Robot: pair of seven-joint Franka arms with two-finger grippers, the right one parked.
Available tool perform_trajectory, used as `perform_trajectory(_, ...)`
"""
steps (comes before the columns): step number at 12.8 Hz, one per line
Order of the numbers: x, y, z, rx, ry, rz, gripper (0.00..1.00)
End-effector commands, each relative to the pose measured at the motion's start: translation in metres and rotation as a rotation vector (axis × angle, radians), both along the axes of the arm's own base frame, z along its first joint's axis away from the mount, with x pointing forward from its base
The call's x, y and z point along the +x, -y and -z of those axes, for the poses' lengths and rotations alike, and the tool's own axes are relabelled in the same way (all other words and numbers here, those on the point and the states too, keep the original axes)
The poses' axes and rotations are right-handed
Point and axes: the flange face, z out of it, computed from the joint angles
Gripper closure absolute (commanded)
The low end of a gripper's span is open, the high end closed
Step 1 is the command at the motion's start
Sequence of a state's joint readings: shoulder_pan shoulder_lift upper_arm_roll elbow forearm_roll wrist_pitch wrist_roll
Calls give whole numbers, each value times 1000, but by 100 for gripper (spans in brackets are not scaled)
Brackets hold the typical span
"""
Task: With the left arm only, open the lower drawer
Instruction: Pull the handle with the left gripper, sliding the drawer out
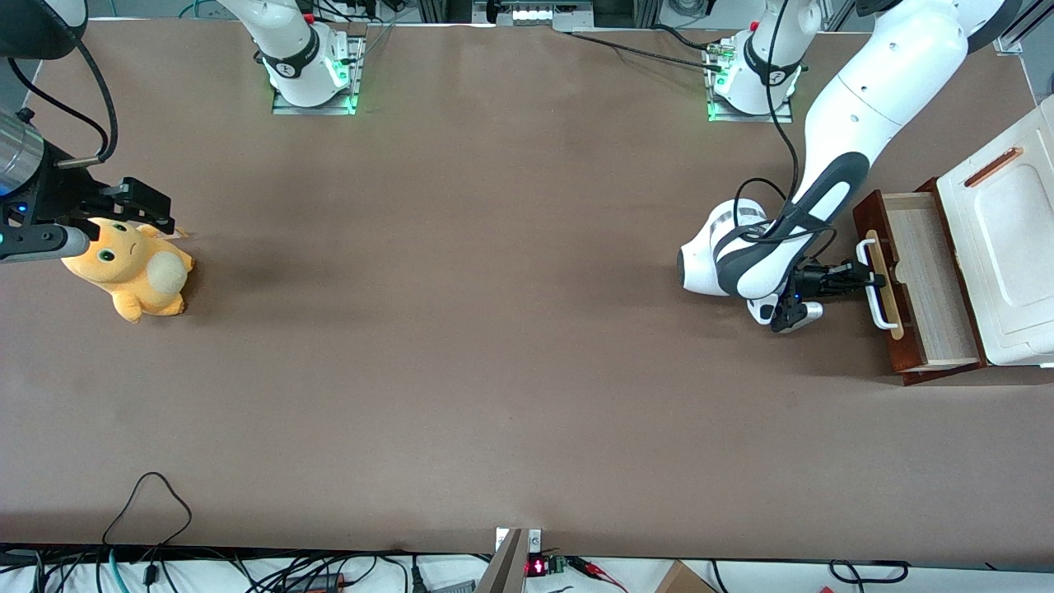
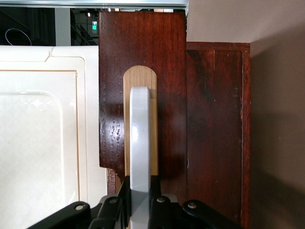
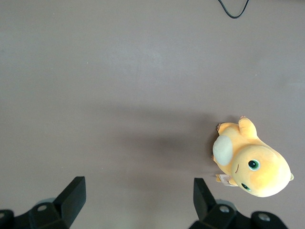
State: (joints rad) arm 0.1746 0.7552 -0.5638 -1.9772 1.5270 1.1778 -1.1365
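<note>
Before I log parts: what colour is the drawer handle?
White handle, gripper shut on it; clearest in the wrist view.

Lower drawer [image 1: 921, 288]: reddish-brown front, pale wood inside, white handle [image 1: 874, 284]. Black gripper [image 1: 856, 277] at handle. Orange-yellow plush [image 1: 132, 268].

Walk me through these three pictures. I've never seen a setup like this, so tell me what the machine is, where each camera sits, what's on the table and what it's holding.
These are two robot arms bolted to a brown table. The wide picture looks down at them from the front. The other two come from cameras on each arm's wrist.

Only the left arm, the glossy white one, is working. Its gripper is at the white handle of the lower drawer, which is already pulled partway out of the white cabinet, showing pale wood inside. In its wrist picture, the handle runs between the black fingers, which are shut on it.

The only other thing on the table is a yellow plush toy, lying toward the parked arm's end; that arm's wrist camera looks down on it.
</note>
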Motion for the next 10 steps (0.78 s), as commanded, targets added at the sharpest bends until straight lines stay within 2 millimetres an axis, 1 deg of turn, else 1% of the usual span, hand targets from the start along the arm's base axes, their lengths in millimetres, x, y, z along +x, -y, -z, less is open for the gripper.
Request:
perform_trajectory(1,10,42,-12,-25,40,84,70)
perform_trajectory(2,10,41,-12,-23,37,84,32)
perform_trajectory(3,10,41,-12,-21,37,83,10)
perform_trajectory(4,9,41,-12,-22,35,83,3)
perform_trajectory(5,10,41,-15,-22,38,81,2)
perform_trajectory(7,13,43,-19,-33,49,78,2)
perform_trajectory(8,18,44,-24,-44,63,73,2)
perform_trajectory(10,20,47,-40,-91,77,40,3)
